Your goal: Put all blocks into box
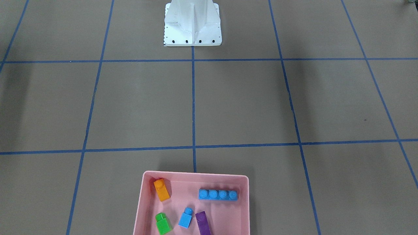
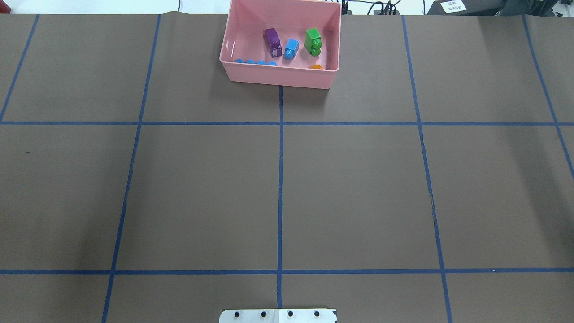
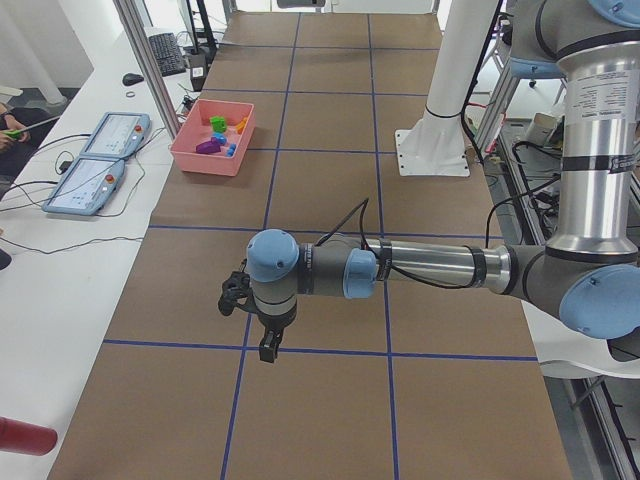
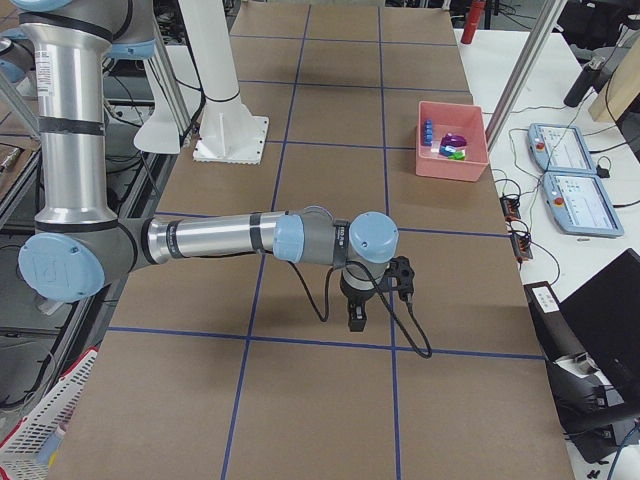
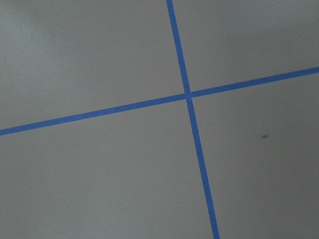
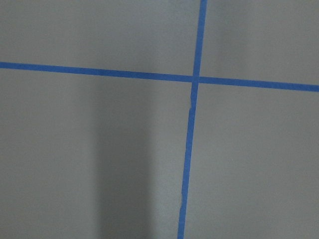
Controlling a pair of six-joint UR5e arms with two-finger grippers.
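The pink box (image 1: 196, 175) stands at the table's far edge from the robot. In it lie the orange block (image 1: 161, 189), the long blue block (image 1: 218, 194), the green block (image 1: 163, 223), the small blue block (image 1: 186, 218) and the purple block (image 1: 203, 223). The overhead view shows the box (image 2: 278, 78) with the same blocks inside. My left gripper (image 3: 268, 345) hangs well above bare table, far from the box (image 3: 212, 160). My right gripper (image 4: 357, 315) hangs likewise at the other end. Both show only in the side views, so I cannot tell whether they are open or shut.
The white metal base (image 1: 192, 26) stands at the robot's side of the table. Blue tape lines (image 5: 188, 94) cross the brown surface under both wrists. Teach pendants (image 3: 98, 160) and cables lie on the bench beyond the box, and a red cylinder (image 3: 25, 435) lies near its end.
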